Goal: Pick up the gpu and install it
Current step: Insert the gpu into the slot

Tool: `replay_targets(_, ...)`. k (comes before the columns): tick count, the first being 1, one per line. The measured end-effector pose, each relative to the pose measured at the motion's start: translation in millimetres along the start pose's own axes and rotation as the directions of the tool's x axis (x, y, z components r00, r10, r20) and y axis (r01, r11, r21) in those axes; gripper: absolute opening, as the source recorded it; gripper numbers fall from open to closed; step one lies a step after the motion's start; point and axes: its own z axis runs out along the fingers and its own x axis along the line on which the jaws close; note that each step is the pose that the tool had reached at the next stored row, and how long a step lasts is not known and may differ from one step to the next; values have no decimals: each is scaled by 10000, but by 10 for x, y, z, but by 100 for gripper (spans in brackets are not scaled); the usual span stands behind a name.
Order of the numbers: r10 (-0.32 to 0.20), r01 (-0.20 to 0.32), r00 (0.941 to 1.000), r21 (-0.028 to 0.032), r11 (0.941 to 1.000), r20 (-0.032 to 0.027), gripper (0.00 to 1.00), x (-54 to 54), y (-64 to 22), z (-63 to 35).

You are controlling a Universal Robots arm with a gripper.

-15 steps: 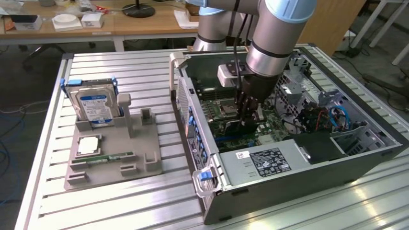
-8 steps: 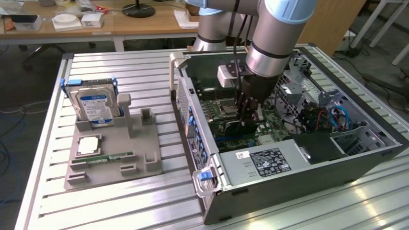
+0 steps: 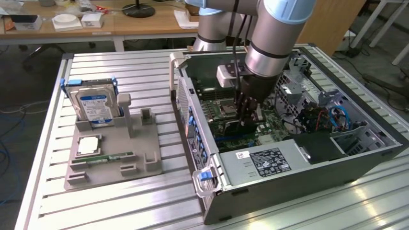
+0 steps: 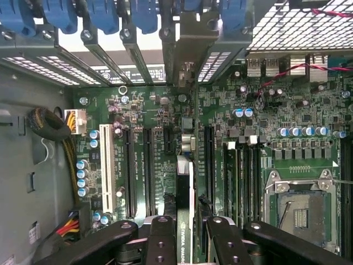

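The black claw (image 4: 187,227) grips the thin, black-faced green gpu card (image 4: 185,182) edge-on, upright over the green motherboard (image 4: 248,132), among its long black expansion slots (image 4: 148,165)

Dark gpu (image 4: 185,193) upright, edge-on over motherboard (image 4: 143,105)

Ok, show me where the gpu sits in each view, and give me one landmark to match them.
Exterior view: the gpu stands on edge inside the open computer case, below the gripper, near the CPU socket.
Wrist view: the gpu is seen edge-on between the gripper's fingers, over the motherboard.
Shared landmark: the CPU socket.
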Motion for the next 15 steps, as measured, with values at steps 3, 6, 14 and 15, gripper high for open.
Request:
replay_targets(3,-1,1,10000,29,10000,2,26,-3,5,-9)
replay_targets(6,-2,2,10000,29,10000,-2,26,-3,4,-6)
replay_targets(14,-1,1,10000,28,10000,-4,26,-2,5,36)
replay_targets(15,-1,1,10000,27,10000,-5,26,-2,4,44)
